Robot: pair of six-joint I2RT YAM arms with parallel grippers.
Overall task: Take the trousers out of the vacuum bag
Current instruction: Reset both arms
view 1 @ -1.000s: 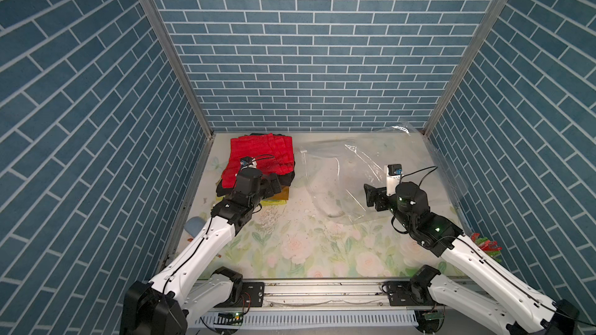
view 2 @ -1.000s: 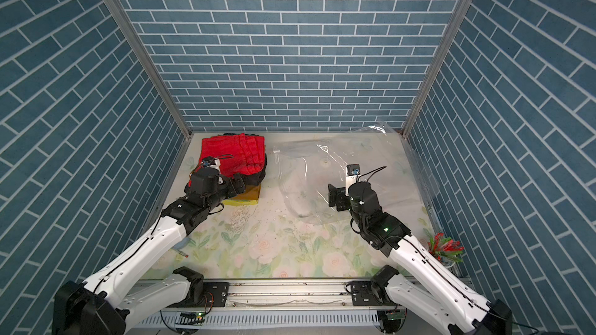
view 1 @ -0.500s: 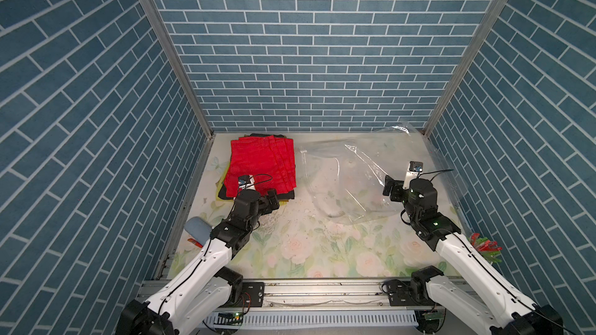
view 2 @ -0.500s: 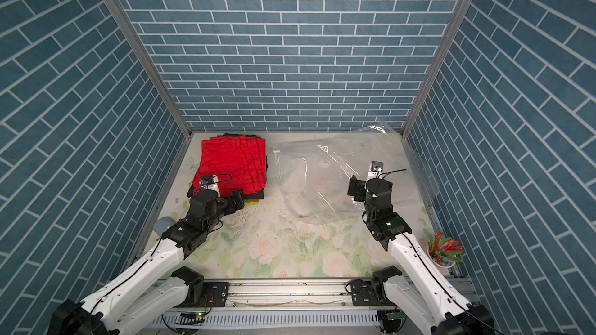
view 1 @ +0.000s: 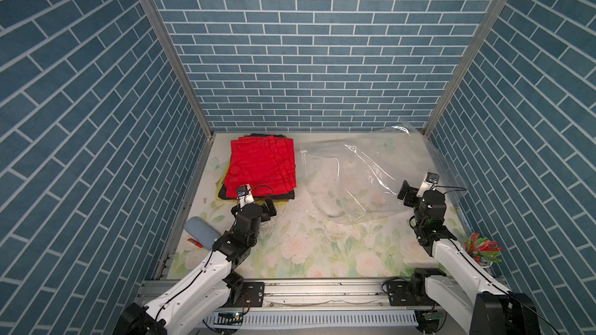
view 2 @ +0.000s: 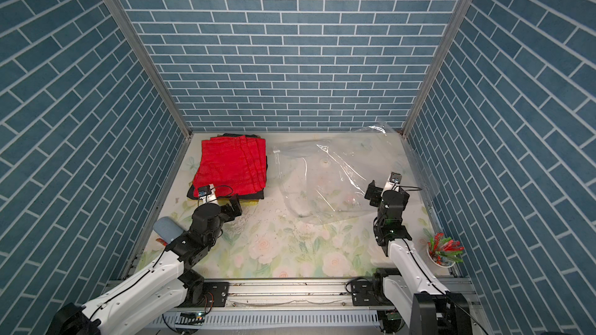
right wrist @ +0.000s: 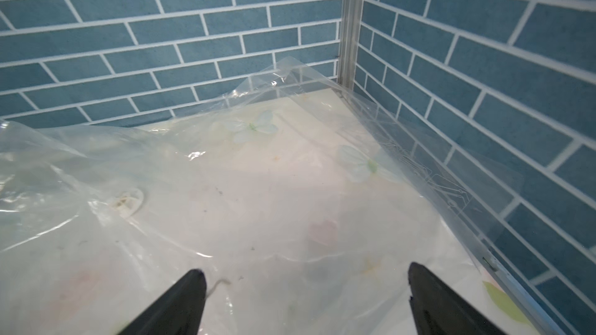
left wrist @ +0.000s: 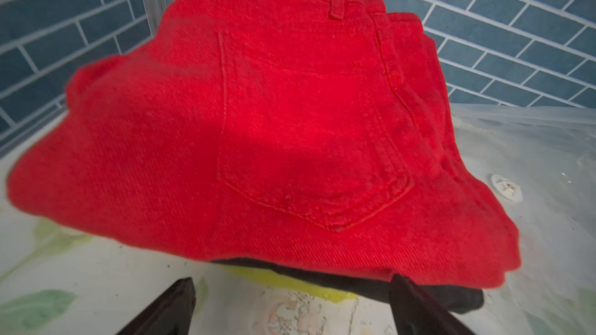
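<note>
left gripper (left wrist: 292, 280) spread wide, empty, just short of trousers (view 1: 261, 165), stacked far-left, fully outside vacuum bag (view 1: 361, 182); bag slack, looks empty. right gripper (right wrist: 304, 272) spread, empty, over bag. Risk: low arm sweep snags film, drags it onto stack

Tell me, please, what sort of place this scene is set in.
Most likely a robot test cell rather than a home: brick-pattern panels box in a floral-covered table, and the left arm and right arm are mounted on a metal rail along its front edge.
</note>
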